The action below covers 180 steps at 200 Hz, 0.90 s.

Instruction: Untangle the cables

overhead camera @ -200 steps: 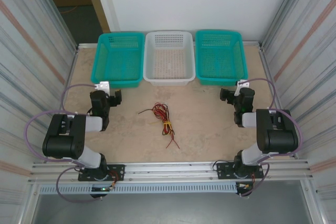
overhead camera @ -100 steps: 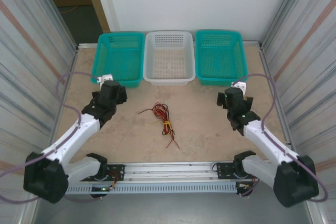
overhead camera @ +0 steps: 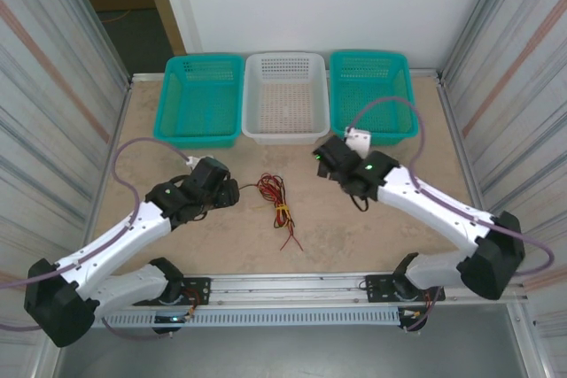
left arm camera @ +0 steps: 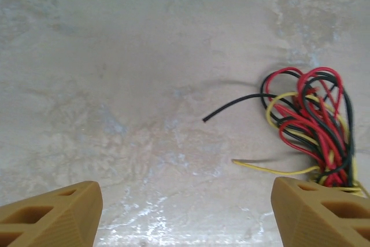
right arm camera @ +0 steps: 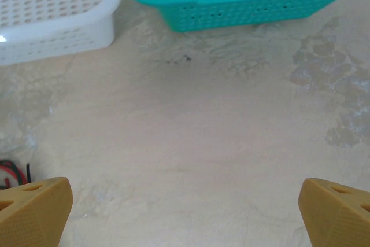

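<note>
The cables lie as one thin bundle of red, black and yellow wires near the middle of the table. The bundle loops at its 12 o'clock end, is cinched by a yellow tie partway down, and fans into loose ends toward 5 o'clock. In the left wrist view the cables show tangled loops, with one black end and one yellow end pointing to 9 o'clock. How many wires there are I cannot tell.

Three baskets stand in a row at 12 o'clock from the bundle: a teal one, a white one and another teal one. All three show bare mesh floors.

The left gripper sits just at 9 o'clock of the bundle, fingers spread wide, gripping nothing. The right gripper is at 2 o'clock, fingers spread wide over bare table.
</note>
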### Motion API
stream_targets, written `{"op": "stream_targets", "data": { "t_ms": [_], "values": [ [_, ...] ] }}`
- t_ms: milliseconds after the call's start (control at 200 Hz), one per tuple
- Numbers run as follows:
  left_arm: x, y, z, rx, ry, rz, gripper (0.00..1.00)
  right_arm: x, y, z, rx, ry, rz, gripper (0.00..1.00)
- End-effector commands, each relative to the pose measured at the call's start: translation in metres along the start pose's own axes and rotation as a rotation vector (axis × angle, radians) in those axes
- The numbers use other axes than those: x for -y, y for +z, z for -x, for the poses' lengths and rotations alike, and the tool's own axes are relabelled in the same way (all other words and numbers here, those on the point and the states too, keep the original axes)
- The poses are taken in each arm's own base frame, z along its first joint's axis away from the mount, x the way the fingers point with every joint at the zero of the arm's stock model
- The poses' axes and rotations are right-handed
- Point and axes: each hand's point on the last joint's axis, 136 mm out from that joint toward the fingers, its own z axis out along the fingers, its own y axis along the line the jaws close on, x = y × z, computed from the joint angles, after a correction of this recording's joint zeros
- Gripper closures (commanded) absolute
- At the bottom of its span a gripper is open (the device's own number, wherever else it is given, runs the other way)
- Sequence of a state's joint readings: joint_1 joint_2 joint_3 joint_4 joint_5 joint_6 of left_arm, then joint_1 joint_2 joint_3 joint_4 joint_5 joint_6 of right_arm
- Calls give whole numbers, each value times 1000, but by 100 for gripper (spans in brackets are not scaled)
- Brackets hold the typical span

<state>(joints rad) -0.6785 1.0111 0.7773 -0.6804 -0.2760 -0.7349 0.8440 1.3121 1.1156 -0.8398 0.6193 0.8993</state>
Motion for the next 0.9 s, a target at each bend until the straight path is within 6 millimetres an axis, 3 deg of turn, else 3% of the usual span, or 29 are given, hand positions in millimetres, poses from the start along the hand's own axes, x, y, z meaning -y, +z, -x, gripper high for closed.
{"op": "stream_targets", "data": {
  "t_ms": [0, 95, 190, 326, 426, 601, 897],
  "values": [
    [16, -15, 16, 39, -60, -70, 23, 13, -3, -9, 5, -39, -33, 1],
    [19, -19, 22, 56, -78, -81, 23, -58, -16, -41, -137, -160, 362, 0],
    [22, -19, 23, 57, -102, -109, 22, -83, -21, -76, -334, -299, 416, 10],
    [27, -15, 18, 15, -158, -155, 22, -115, -24, -115, -437, -445, 438, 18],
    [29, -14, 14, -17, -158, -170, 22, -134, -25, -132, -486, -482, 445, 21],
    [22, -15, 6, -45, -140, -141, 22, -144, -2, -139, -515, -514, 333, 35],
    [13, -14, -5, -58, -152, -131, 22, -139, 24, -138, -539, -526, 223, 74]
  ]
}}
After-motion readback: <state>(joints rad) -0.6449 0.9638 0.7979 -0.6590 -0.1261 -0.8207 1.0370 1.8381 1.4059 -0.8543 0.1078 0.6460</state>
